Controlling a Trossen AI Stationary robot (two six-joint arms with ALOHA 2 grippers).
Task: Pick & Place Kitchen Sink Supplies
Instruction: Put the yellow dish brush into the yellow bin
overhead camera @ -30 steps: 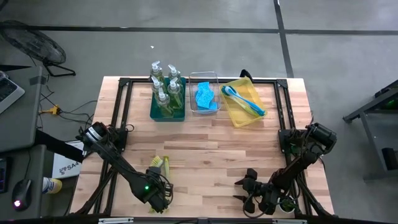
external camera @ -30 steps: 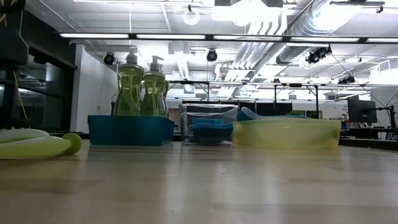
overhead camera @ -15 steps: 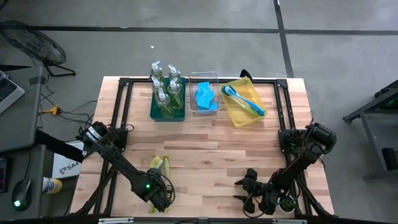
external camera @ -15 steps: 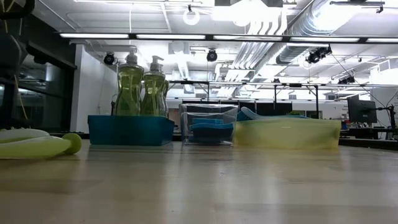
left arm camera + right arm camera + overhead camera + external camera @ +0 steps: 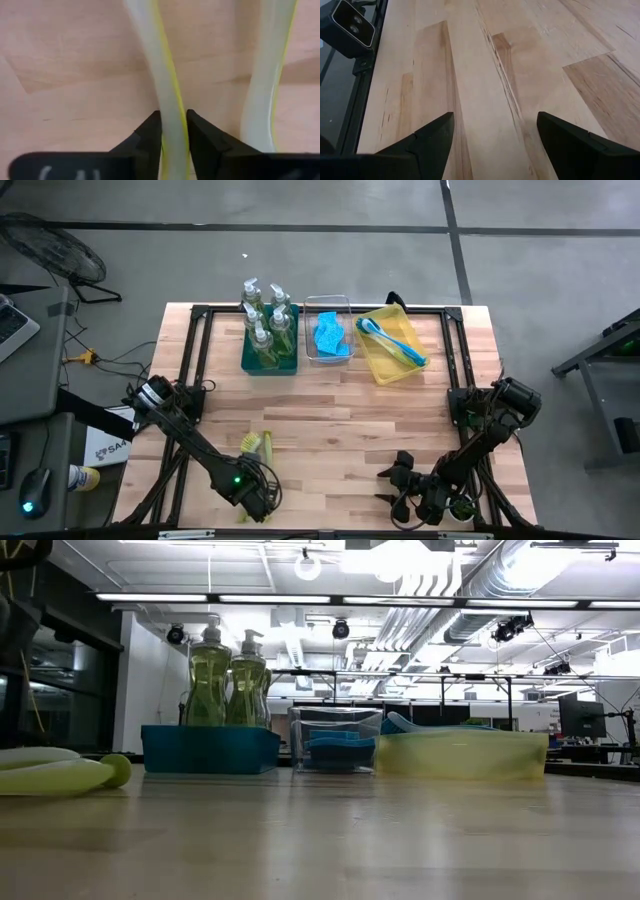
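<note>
Butcher-block table [image 5: 330,420], pale wood planks, black frame rails along edges. Left gripper [image 5: 173,131] at near-left edge, fingers clamped on yellow-green brush handle [image 5: 165,75]; second brush handle [image 5: 265,75] just beside. Right gripper [image 5: 492,131] near-right, fingers apart over bare wood. Grey concrete floor around; open workshop beyond.

Teal bin [image 5: 270,355], clear bin [image 5: 329,330] and yellow bin [image 5: 391,345] line the wooden table's [image 5: 330,420] far edge. A fan [image 5: 55,255] stands on the floor beyond.
</note>
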